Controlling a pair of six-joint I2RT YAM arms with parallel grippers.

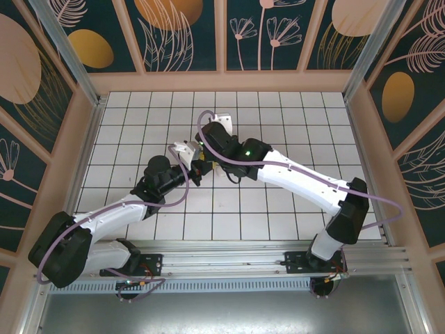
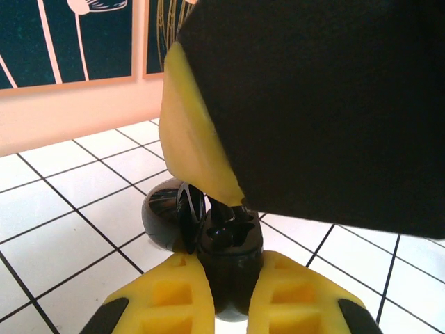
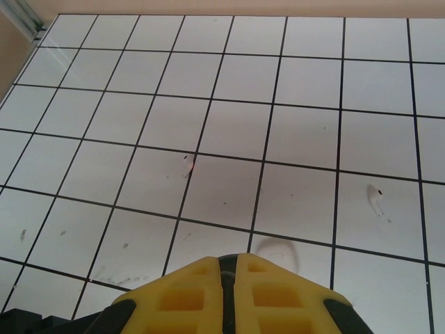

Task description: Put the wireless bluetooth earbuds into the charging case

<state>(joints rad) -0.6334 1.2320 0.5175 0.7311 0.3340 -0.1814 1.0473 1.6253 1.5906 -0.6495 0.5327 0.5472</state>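
My left gripper is shut on a black charging case held upright well above the tiles, its glossy round lid swung open to the left. From above, my right gripper comes down over the case, shut on a black earbud whose lower end sits at the case's open top. One yellow right fingertip hangs right over the case. In the top view both grippers meet at the floor's middle. A small dark spot is on a tile, to the right in the right wrist view.
The white tiled floor is ringed by peach walls with dark flower panels. A pale smudge and a small red dot mark tiles ahead of the right gripper. The right arm crosses the floor diagonally.
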